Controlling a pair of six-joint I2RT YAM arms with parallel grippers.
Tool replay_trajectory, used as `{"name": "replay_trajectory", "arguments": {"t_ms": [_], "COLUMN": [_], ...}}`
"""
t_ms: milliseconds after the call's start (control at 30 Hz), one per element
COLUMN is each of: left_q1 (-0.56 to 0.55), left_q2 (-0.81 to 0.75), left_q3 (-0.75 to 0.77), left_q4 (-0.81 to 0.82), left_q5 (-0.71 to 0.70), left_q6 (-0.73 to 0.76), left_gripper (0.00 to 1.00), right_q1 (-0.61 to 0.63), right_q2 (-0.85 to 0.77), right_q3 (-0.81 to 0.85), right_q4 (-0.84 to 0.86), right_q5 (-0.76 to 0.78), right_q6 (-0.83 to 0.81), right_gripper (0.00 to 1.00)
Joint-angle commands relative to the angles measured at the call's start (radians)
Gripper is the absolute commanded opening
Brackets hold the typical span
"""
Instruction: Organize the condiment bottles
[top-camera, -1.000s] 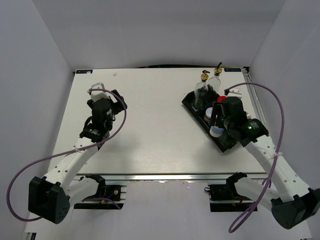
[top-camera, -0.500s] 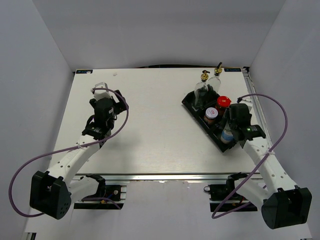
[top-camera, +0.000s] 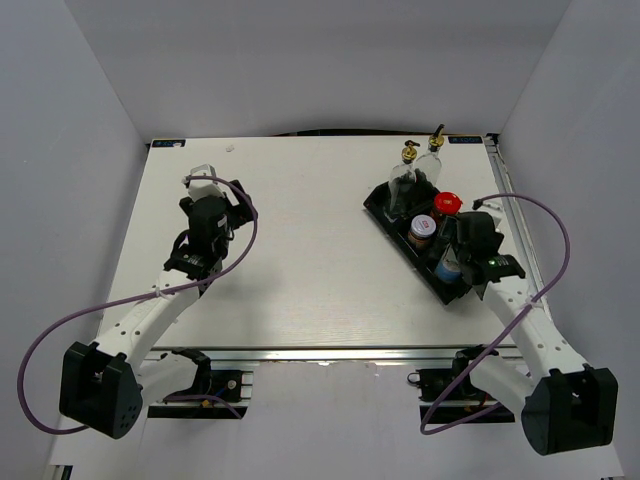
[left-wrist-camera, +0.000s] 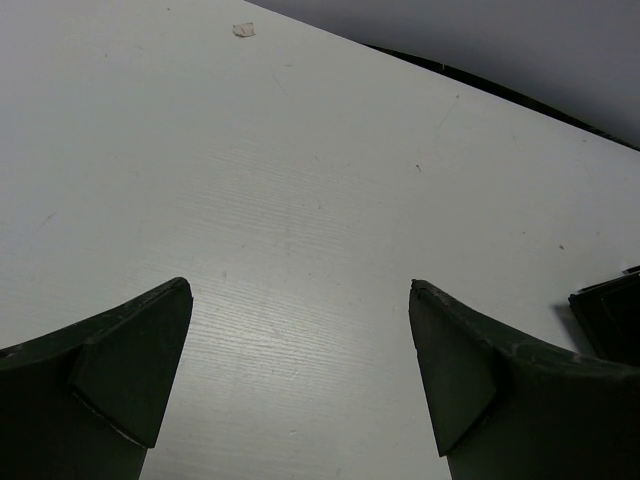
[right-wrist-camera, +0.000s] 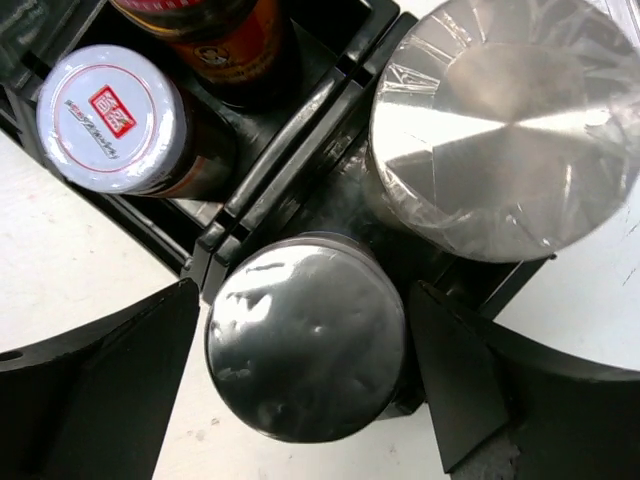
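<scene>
At the lower right of the overhead view, our right hand (right-wrist-camera: 305, 300) hangs released over the lower end of the black tray (top-camera: 378, 208). Its fingers (right-wrist-camera: 110, 370) are spread either side of a silver-lidded jar (right-wrist-camera: 305, 345) standing in a compartment. A wider silver-lidded jar (right-wrist-camera: 500, 130) sits just beside it. We see a pale-capped jar (right-wrist-camera: 105, 118) and a red-lidded jar (top-camera: 447, 202) in the next slots, and tall glass bottles (top-camera: 405, 178) at the tray's upper end. Our left hand (left-wrist-camera: 300, 300) is open above the surface (left-wrist-camera: 300, 180), well apart from the tray
</scene>
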Motion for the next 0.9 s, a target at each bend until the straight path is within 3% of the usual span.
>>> {"name": "replay_trajectory", "arguments": {"t_ms": [0,300,433,867], "left_q1": [-0.001,-0.001,-0.001,-0.001], "left_q2": [-0.01,-0.039,-0.048,-0.188], "left_q3": [0.037,0.05,0.081,0.043], "left_q4": [-0.007,-0.03,-0.083,-0.189], "left_q5": [0.001,-0.009,-0.056,-0.18], "left_q6": [-0.002,-0.007,-0.004,-0.036], "left_gripper": [0.98,0.98,0.98,0.98], "right_q1": [-0.004,-0.004,-0.004,-0.004], "right_q2": [-0.043,-0.163,-0.164,-0.166], "right_q3": [0.09,0.362,0.429,0.265], "right_q4": [-0.06,-0.241,-0.208,0.076], "right_q5": [0.021,0.062,0.082,0.017], "right_q6": [0.066,0.052,0.025,-0.032], "right_gripper": [0.9,0.9,0.89,0.9]}}
